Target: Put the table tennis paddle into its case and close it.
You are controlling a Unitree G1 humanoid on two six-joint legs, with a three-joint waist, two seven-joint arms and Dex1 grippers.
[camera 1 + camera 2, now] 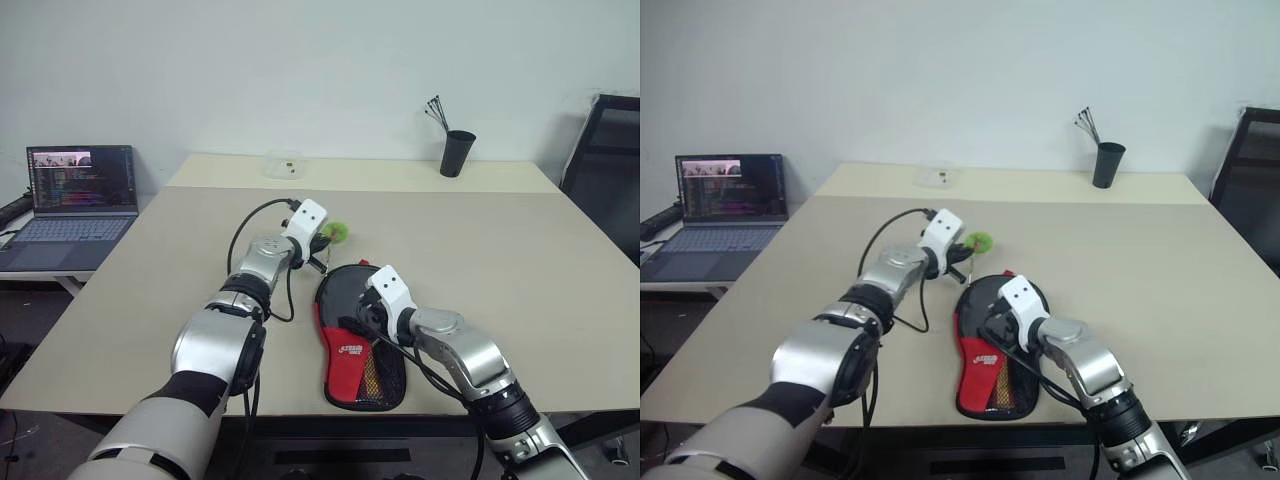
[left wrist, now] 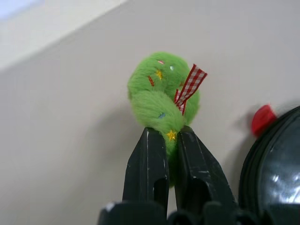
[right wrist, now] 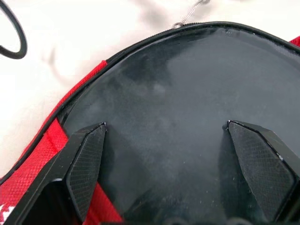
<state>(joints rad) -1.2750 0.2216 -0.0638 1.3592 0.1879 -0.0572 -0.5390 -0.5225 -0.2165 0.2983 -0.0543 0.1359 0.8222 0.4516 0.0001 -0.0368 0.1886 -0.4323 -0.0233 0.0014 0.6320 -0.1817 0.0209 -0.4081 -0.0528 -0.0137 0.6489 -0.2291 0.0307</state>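
The case (image 1: 347, 352) lies flat near the table's front edge, round black end pointing away from me and red end with white logo nearest. Its fuzzy green zipper tag (image 2: 159, 89) hangs just past the round end, and my left gripper (image 2: 171, 133) is shut on it, a little above the table (image 1: 480, 250). My right gripper (image 3: 166, 124) stands open over the case's round black face, its fingers (image 3: 86, 159) wide apart on either side. I cannot tell whether that smooth black face is the case's panel or the table tennis paddle's rubber.
A laptop (image 1: 80, 190) sits on a low stand to the left. At the table's far edge stand a black cup with sticks (image 1: 457, 153) and a small clear box (image 1: 285, 163). A black chair (image 1: 610, 160) is at the right. A black cable (image 1: 245, 235) loops beside my left wrist.
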